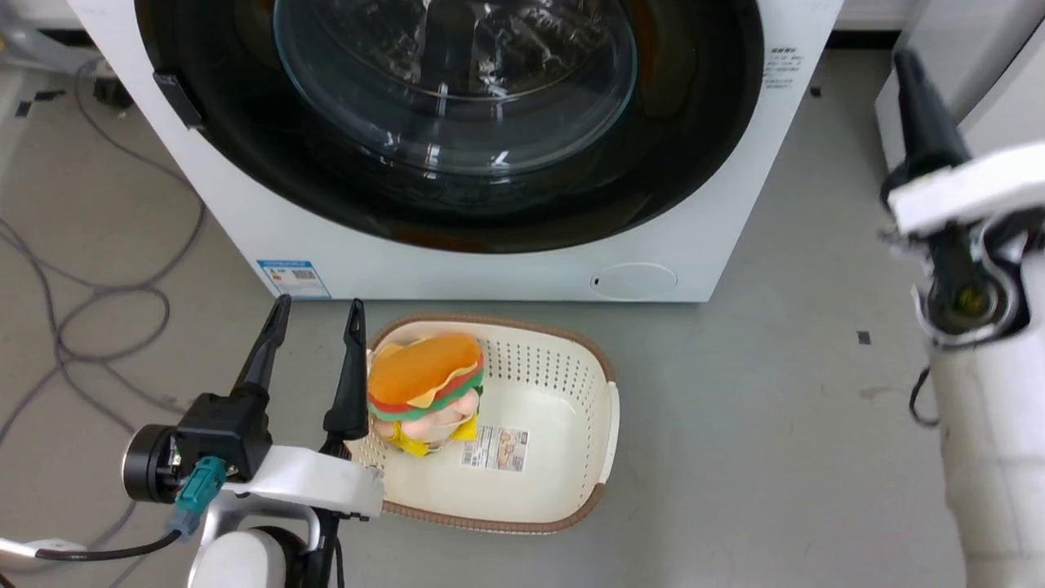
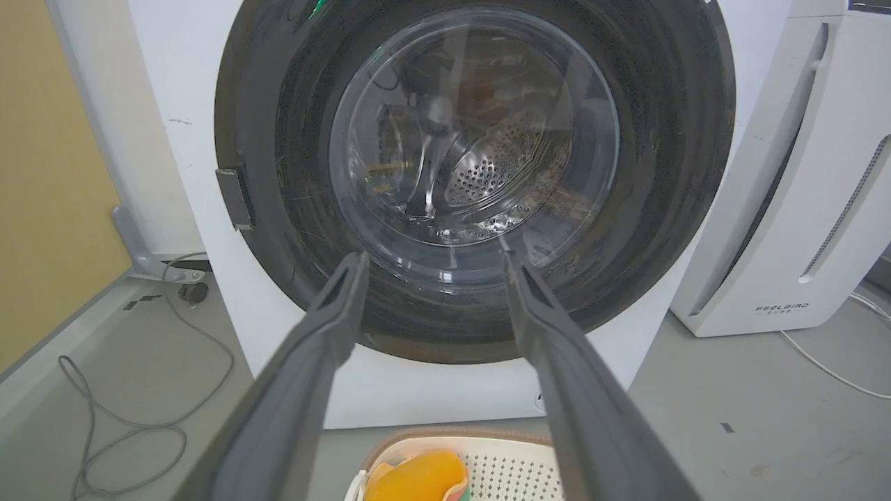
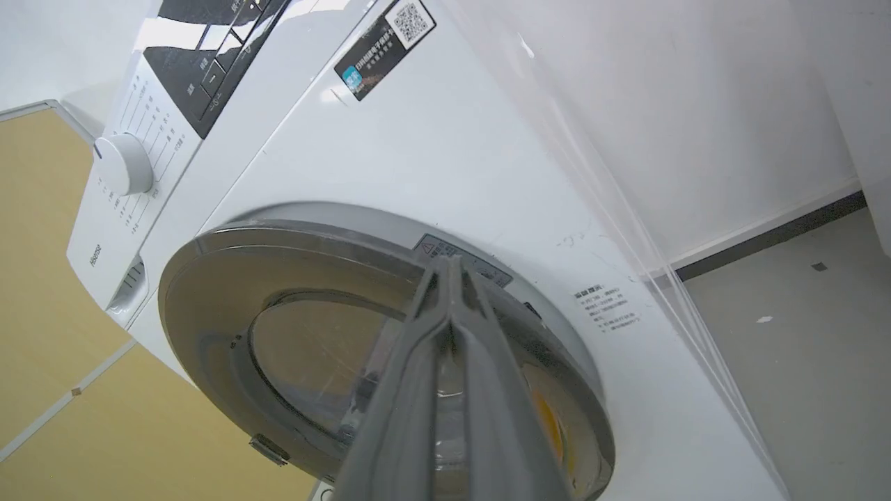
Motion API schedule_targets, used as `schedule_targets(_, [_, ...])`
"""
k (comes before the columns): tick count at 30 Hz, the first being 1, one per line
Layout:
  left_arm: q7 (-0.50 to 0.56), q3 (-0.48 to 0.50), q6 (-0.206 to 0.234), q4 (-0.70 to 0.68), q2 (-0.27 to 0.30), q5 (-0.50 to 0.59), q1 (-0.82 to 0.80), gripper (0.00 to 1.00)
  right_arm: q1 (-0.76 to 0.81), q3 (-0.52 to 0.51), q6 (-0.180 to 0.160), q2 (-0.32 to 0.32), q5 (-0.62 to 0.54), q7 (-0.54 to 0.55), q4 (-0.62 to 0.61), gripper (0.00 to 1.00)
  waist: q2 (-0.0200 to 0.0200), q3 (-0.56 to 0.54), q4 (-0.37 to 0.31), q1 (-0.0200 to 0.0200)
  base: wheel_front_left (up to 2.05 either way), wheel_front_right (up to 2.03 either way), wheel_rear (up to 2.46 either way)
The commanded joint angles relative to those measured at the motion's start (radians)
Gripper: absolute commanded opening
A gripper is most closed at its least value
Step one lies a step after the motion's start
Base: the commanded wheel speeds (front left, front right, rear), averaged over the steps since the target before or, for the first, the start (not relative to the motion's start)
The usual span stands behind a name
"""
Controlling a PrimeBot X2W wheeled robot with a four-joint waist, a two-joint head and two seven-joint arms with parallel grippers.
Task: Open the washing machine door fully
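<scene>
**Washing machine door [image 1: 457,122] slightly ajar, its right edge off the front of the washing machine [image 1: 506,273]; neither gripper holds it.**

Head view: the glossy black door spans nearly the full width of the machine. The left gripper [image 1: 318,306] hovers low before it, fingers spread and empty, just beside a cream basket [image 1: 608,433] on the floor that holds a plush hamburger [image 1: 424,380]. The right gripper [image 1: 904,65] stands off to the machine's right, fingers together.
Left wrist view: the parted fingers frame the lower part of the glass bowl, apart from it. A dark latch tab [image 2: 233,198] sits on the rim at that view's left, and a white FEELBIRD appliance [image 2: 779,209] stands beside the machine.
Right wrist view: the fingers are pressed together with nothing between them, pointing towards the door's rim. A round dial [image 3: 124,165] sits on the control panel.
</scene>
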Motion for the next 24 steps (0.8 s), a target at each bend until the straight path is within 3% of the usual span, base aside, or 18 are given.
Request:
schedule_targets(1, [-0.011, -0.003, -0.008, -0.008, 0.006, -0.007, -0.020, 1.00, -0.056, 0.005, 0.001, -0.012, 0.032, 0.006, 0.031, 0.00, -0.0001, 0.015, 0.005, -0.0001, 0.00, 0.00, 0.00])
schedule_targets(14, [-0.038, -0.010, -0.023, -0.029, 0.016, -0.031, -0.059, 1.00, -0.415, 0.149, 0.001, -0.050, 0.062, 0.126, 0.321, 0.00, -0.0001, 0.094, 0.020, -0.0001, 0.00, 0.00, 0.00])
schedule_targets(24, [-0.059, -0.027, -0.034, -0.033, 0.018, -0.055, -0.090, 1.00, -0.562, 0.236, 0.001, -0.089, 0.069, 0.191, 0.444, 0.00, -0.0001, 0.141, 0.037, -0.0001, 0.00, 0.00, 0.00])
